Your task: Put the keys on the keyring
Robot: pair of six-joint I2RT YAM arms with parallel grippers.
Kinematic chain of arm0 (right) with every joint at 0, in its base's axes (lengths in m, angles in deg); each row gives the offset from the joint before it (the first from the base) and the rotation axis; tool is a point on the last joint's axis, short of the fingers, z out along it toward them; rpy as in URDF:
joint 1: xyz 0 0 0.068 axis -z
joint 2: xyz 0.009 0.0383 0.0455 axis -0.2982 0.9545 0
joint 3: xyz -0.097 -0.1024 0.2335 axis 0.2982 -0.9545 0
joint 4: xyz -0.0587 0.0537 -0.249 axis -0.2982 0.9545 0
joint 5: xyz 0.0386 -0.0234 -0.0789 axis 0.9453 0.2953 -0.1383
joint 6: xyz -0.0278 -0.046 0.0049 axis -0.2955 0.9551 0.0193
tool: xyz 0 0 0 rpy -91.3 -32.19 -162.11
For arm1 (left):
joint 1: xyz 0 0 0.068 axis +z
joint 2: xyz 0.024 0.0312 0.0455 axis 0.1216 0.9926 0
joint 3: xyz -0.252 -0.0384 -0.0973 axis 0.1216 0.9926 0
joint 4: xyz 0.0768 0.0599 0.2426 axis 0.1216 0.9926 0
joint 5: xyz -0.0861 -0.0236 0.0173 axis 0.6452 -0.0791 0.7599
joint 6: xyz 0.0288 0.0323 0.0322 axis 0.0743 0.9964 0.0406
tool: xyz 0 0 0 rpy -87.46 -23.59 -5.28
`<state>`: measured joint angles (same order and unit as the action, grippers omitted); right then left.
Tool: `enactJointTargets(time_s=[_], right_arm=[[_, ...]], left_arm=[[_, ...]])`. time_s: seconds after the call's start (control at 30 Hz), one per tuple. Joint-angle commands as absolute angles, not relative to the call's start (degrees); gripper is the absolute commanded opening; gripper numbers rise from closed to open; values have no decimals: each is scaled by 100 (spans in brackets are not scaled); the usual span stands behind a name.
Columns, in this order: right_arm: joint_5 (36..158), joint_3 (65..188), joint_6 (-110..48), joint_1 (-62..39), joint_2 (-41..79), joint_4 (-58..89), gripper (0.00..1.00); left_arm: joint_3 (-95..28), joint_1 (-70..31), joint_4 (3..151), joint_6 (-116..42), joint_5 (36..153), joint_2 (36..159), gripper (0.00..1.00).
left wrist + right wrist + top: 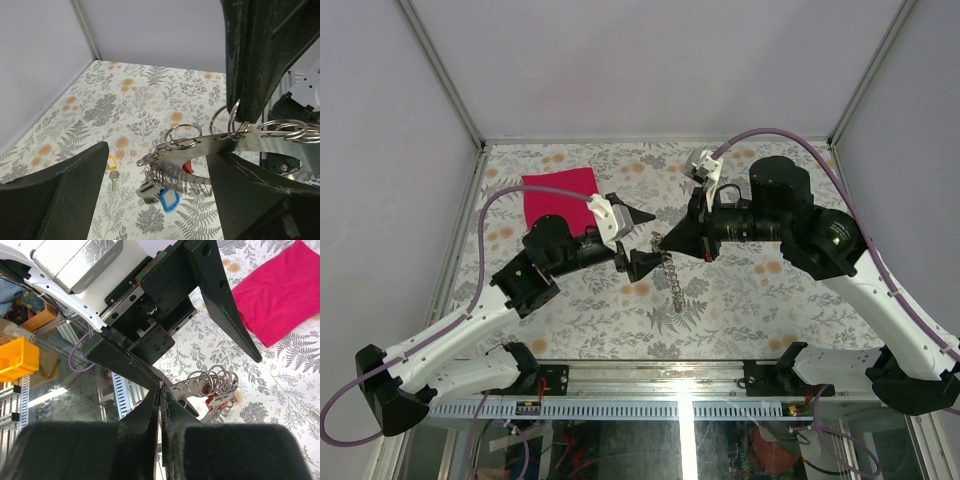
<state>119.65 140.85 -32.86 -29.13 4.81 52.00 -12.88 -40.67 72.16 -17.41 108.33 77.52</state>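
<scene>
Over the flower-print table (750, 300), just beside the pink-red cloth (560, 195): held aloft, pinched by its thin edge in the right gripper (160, 390), the keyring (172, 150). Straddled too by the left gripper (645, 242), spread wide and gripping nothing. Dangling under the cluster of rings, a tiny blue tag (169, 200). Lying flat on the print below, one yellow-headed key (113, 170) (distance from the cloth not shown). For the threading to go well, probably: hold the ring dead steady, lower the left onto the key, pinch its blade, leave the hole in the head free.
</scene>
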Motion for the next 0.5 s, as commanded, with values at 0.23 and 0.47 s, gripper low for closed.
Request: enactJointTargets(time_s=[0.23,0.47], right_arm=[[12284,14479,-3298,-2914,556,5122,0],[12158,14625,-3071,-2915,614,5432,0]], left_arm=[[-1556,-4124,6686,-1702,11292,7788,60],[-1604,-4127,6711,-1831,11531,7769,41]])
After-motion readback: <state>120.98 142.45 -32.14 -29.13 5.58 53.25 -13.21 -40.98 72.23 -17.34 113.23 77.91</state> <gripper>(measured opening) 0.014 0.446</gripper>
